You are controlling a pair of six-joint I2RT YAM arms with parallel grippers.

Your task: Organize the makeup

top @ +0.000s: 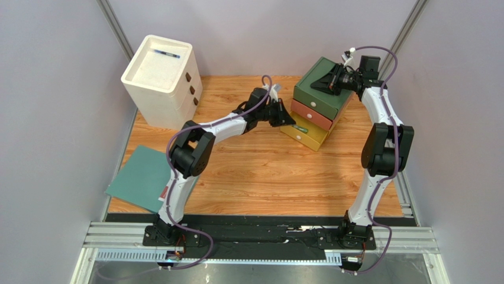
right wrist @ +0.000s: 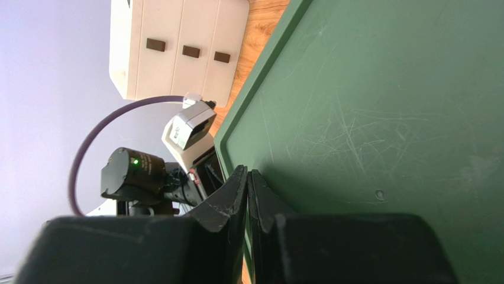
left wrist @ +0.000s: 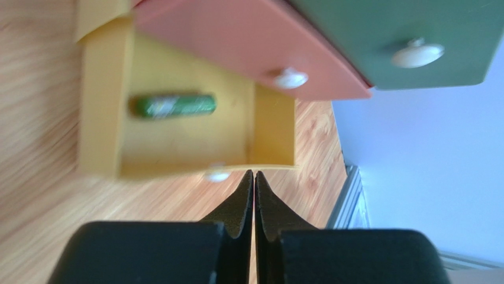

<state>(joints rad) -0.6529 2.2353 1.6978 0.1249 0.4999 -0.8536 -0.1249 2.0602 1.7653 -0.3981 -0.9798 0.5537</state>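
Note:
A green tube (left wrist: 173,105) of the makeup lies inside the open yellow bottom drawer (left wrist: 100,106) of the coloured cabinet (top: 322,89). My left gripper (left wrist: 254,173) is shut and empty, its tips just outside the drawer's front wall, beside its white knob (left wrist: 217,176). From above, the left gripper (top: 288,120) sits at the drawer's left side. My right gripper (right wrist: 247,173) is shut with nothing in it, resting on the cabinet's scratched green top (right wrist: 378,118) near its left edge, seen from above as the right gripper (top: 313,84). No other makeup shows.
The salmon middle drawer (left wrist: 236,41) and green top drawer (left wrist: 402,35) are pushed in. A white three-drawer unit (top: 162,77) stands at the back left with a thin blue pen (top: 165,54) on top. A teal sheet (top: 139,177) overhangs the table's left edge.

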